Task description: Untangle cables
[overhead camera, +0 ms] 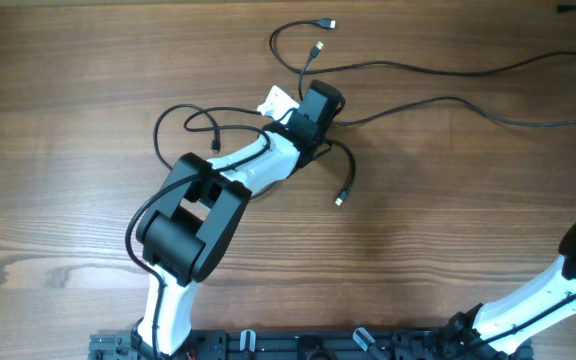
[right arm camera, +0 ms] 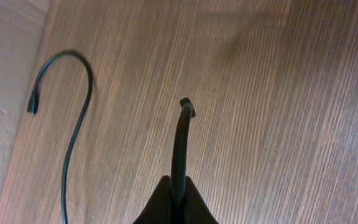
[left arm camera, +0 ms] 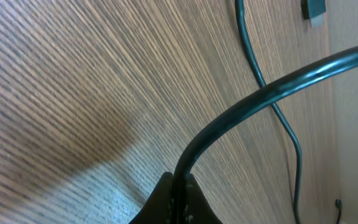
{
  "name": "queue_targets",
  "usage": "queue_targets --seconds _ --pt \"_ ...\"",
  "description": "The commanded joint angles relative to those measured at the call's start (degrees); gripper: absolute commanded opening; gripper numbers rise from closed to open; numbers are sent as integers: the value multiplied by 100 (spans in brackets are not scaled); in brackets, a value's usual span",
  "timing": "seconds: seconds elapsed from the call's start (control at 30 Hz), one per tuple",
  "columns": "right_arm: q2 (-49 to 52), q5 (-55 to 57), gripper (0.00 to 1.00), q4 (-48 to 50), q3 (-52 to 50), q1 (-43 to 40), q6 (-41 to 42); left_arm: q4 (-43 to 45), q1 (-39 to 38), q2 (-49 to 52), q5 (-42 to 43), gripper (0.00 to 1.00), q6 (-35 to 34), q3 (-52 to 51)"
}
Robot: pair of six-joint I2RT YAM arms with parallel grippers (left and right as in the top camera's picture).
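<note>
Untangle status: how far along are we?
Done: little. The cables cross and loop around the left gripper, and none lies clearly apart. In hand: the left gripper is shut on one cable, and the right gripper is shut on the same one near its end. Left: pull the loops apart and lay all three out separately.

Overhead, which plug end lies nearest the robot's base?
The plug just below the left gripper, ending a downward-curving cable; the other plugs lie farther up the table.
</note>
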Motion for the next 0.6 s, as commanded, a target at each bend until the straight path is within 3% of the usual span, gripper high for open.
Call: queue_targets --seconds 0.0,0.23,0.57 --pt "149 199 4 170 9 -142 -151 -133 -20 90 -201 4 -9 -4" --pt "365 219 4 651 9 -476 -409 -612 -22 90 13 4 -7 -4" --pt "710 260 4 1032 9 -632 -551 -632 -20 90 68 4 13 -4"
